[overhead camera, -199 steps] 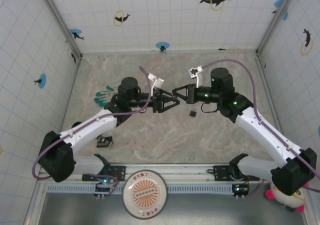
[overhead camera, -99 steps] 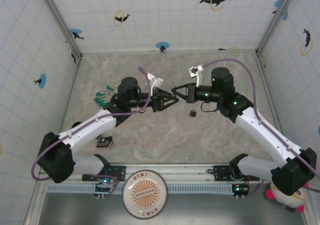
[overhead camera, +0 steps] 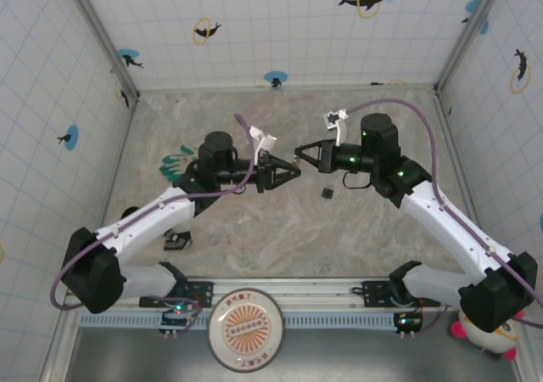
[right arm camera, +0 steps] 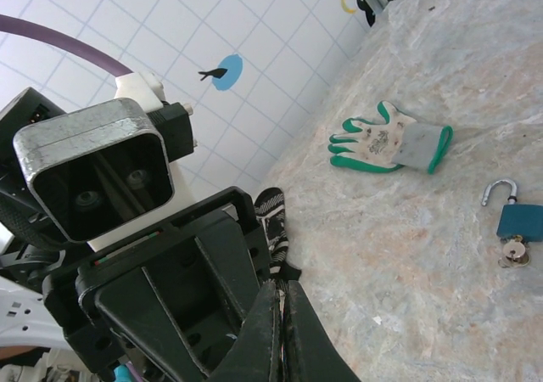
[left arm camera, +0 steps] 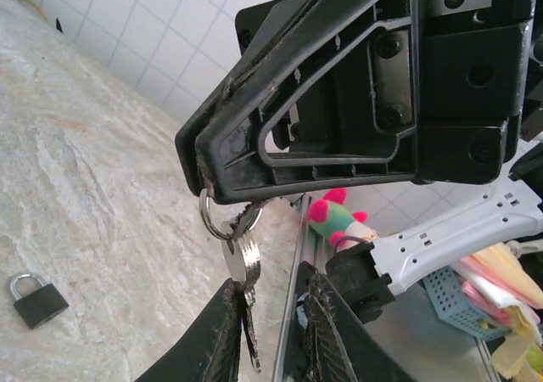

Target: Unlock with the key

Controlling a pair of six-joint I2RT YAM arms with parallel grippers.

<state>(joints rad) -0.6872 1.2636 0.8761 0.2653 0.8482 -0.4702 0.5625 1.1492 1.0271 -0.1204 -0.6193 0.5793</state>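
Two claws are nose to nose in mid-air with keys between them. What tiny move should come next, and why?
Probably the left claw should close. The keys hang from the shut right claw, their blades between the left claw's open fingers, so a pinch would likely take them over. The padlock lies on the table.

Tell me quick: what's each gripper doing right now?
Left gripper: open, fingers either side of the hanging key.
Right gripper: closed on the key ring.
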